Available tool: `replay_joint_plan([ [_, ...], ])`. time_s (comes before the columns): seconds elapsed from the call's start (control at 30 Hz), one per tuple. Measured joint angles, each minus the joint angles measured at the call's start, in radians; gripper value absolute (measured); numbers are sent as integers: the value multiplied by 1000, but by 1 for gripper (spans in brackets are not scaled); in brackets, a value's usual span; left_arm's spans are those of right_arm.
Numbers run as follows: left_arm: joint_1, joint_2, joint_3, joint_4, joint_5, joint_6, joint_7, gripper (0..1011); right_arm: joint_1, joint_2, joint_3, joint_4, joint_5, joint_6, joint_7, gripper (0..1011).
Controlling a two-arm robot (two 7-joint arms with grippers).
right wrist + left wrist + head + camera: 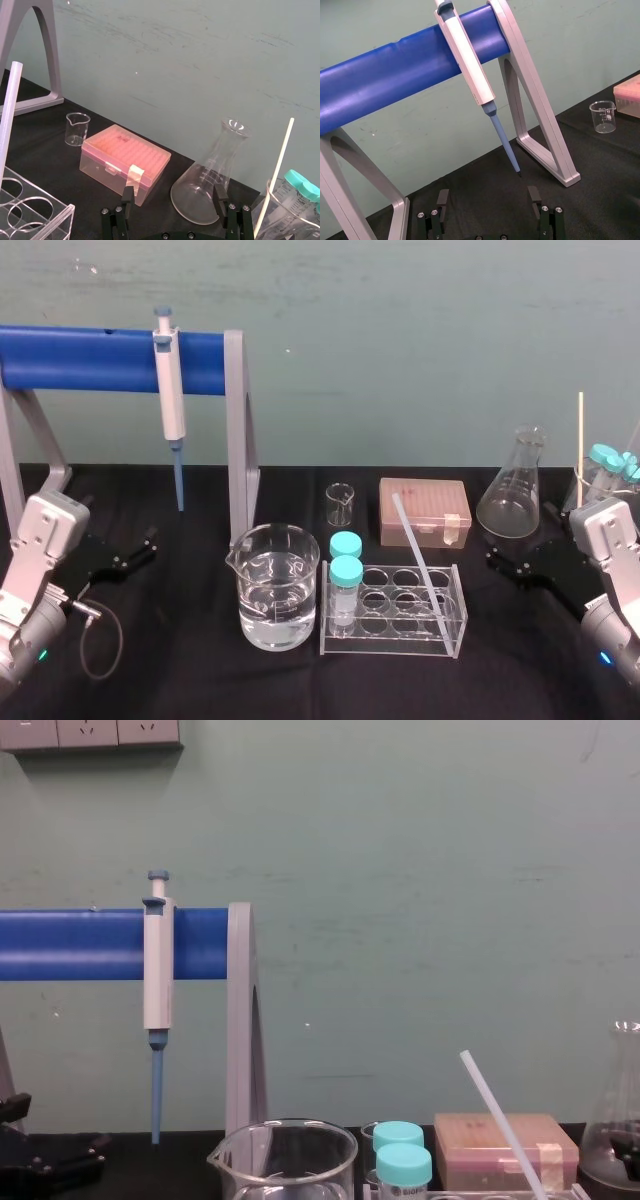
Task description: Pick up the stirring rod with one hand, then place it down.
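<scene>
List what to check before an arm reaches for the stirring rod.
1. Stirring rod located, leaning tilted in the tube rack: ok.
2. Rod free of both grippers: ok.
3. Right gripper open, near the flask: ok.
4. Left gripper open, parked by the pipette stand: ok.
5. Capped tubes apart from the rod: ok.
6. Where the rod's lower end rests: cannot tell.

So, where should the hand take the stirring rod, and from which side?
Take the rod by its free upper part, above the rack. It stands slanted in a rack well, top leaning back and left, so the lower end is walled in. The open right hand is nearer than the left hand: come from the right, fingers across the shaft, probably lifting along the slant.
</scene>
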Motion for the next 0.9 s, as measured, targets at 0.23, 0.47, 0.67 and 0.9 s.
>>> replay_joint_plan([
  [0.23,0,0,0,0,0,0,0,1000,0,0,0,0,0,0,0,1003],
  [0.47,0,0,0,0,0,0,0,1000,0,0,0,0,0,0,0,1003],
  [0.67,0,0,0,0,0,0,0,1000,0,0,0,0,0,0,0,1003],
  [0.9,0,0,0,0,0,0,0,1000,0,0,0,0,0,0,0,1003],
])
